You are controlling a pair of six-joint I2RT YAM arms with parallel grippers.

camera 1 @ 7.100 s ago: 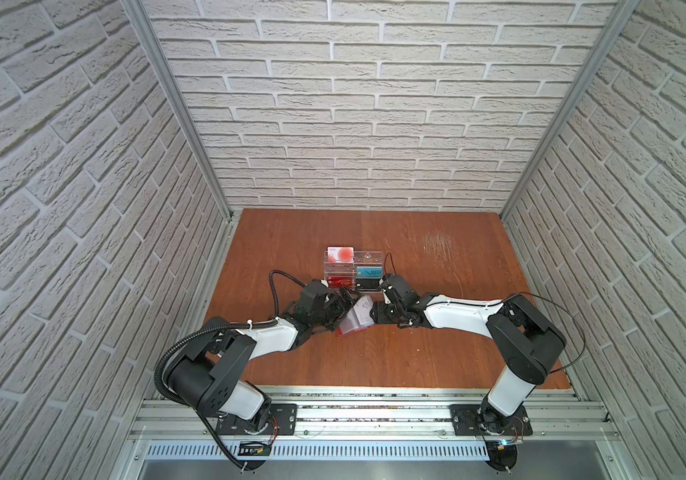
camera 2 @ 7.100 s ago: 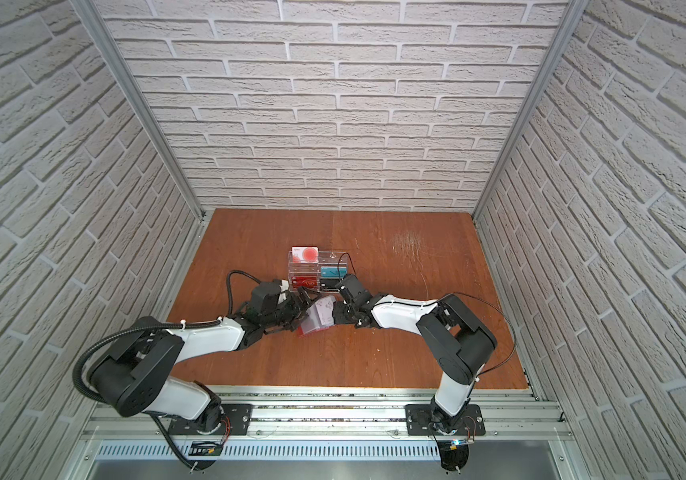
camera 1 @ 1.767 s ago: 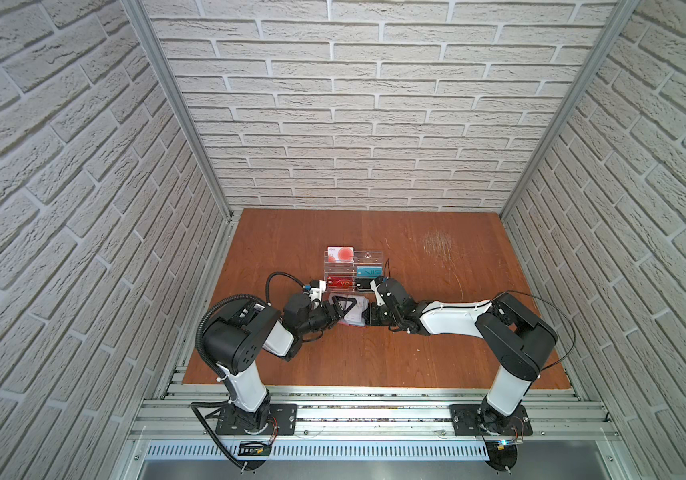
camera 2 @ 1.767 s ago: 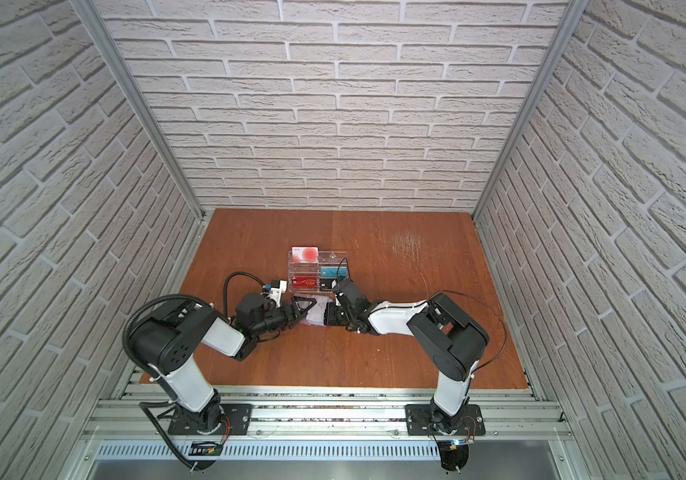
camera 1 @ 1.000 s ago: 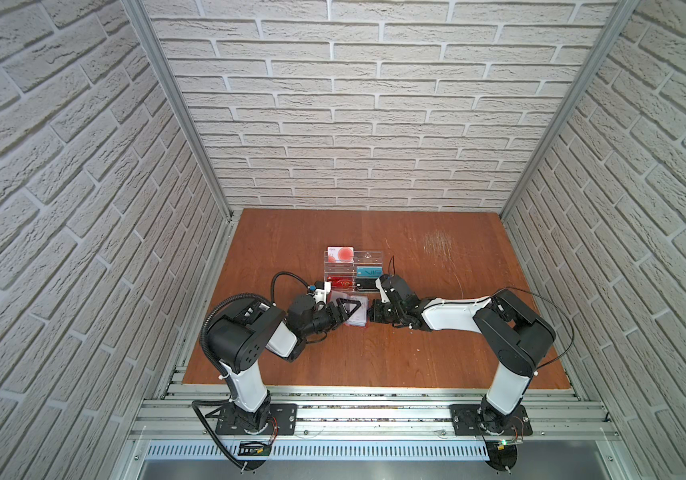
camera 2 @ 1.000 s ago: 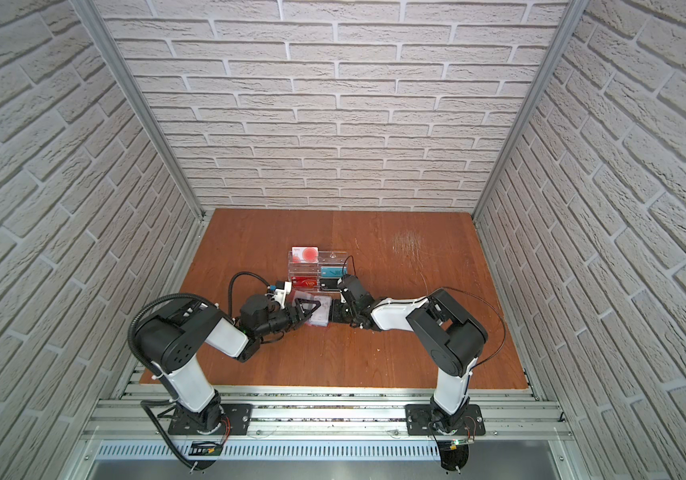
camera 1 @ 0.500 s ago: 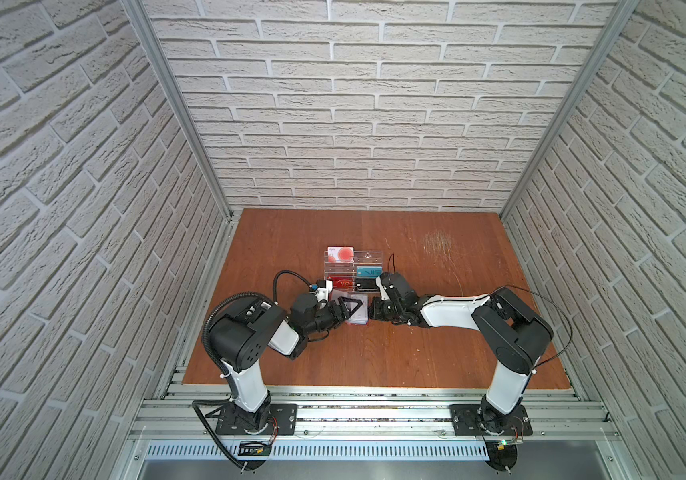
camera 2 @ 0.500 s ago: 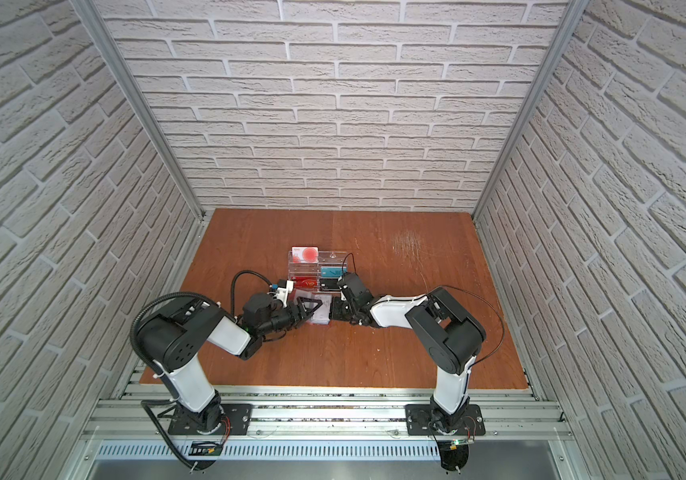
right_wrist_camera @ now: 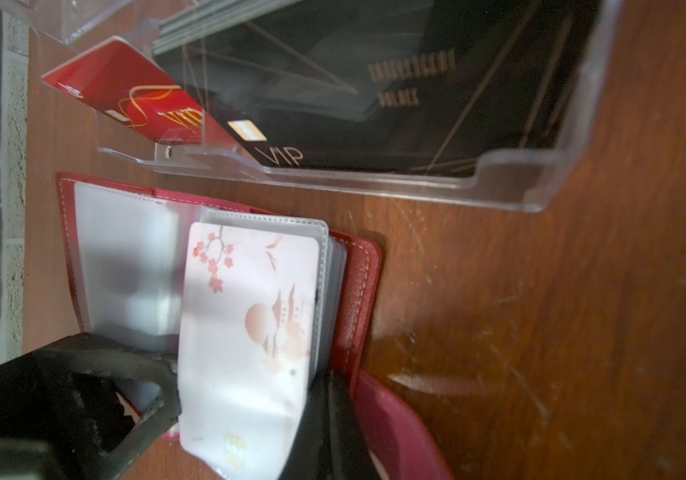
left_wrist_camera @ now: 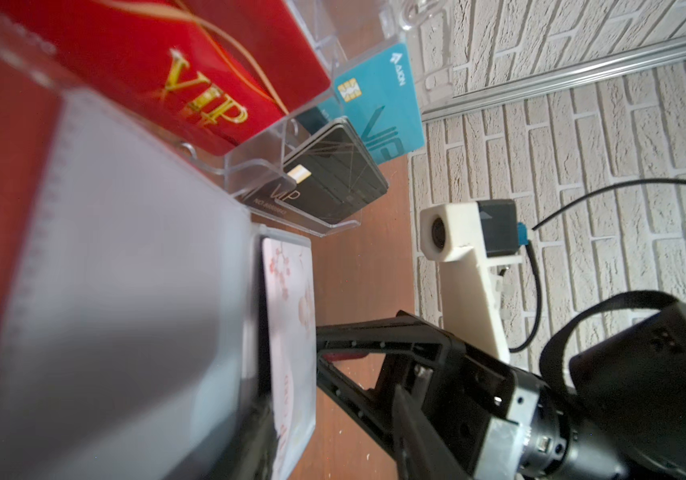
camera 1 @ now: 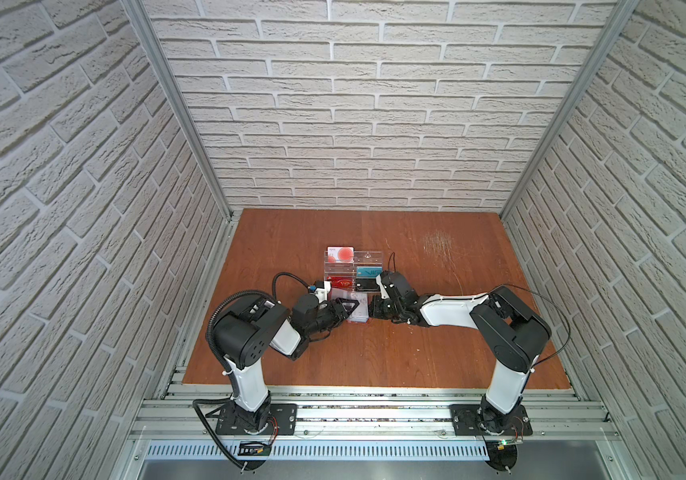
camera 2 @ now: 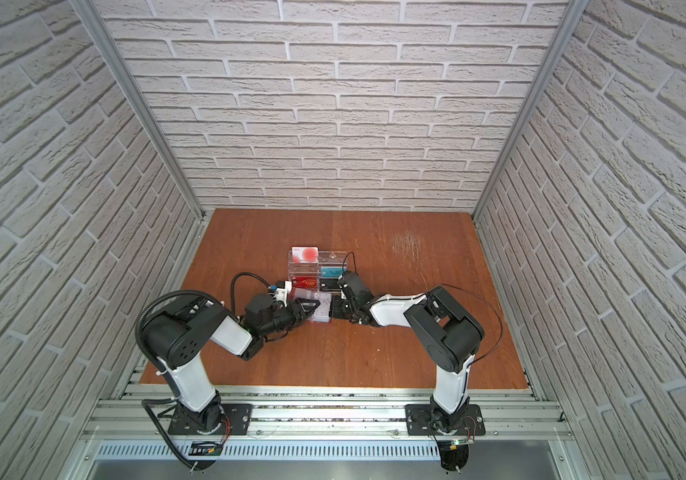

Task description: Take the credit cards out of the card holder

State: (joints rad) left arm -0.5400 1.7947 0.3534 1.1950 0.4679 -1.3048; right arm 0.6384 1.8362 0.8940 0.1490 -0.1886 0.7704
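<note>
- Near mid-surface, in both top views, found card holder [camera 1: 360, 316] lying open, directly at 6 o'clock of clear acrylic rack [camera 1: 368, 255] and just beside it.
- Noted brown wooden surface [camera 1: 416, 353], scuffed toward 1 o'clock.
- Observed left gripper [camera 1: 351, 306] reaching in from 9 o'clock of card holder, right gripper [camera 1: 371, 311] from 3 o'clock.
- Seen from right wrist: white card [right_wrist_camera: 250, 299] with blossom print sitting inside a clear sleeve [right_wrist_camera: 125, 257] of card holder [right_wrist_camera: 358, 282].
- Found right gripper's jaws together, clamped on red edge of card holder near its snap tab [right_wrist_camera: 395, 424].
- Found one dark finger [right_wrist_camera: 96, 365] of left gripper touching the sleeve beside white card. Those jaws are still apart, not clamped.
- Logged in acrylic rack: red-circle card [camera 1: 340, 253] upright at the 12 o'clock end, teal card [left_wrist_camera: 378, 112] lower down, red card [left_wrist_camera: 191, 91] and black card [left_wrist_camera: 333, 187] in the front tier nearest card holder.
</note>
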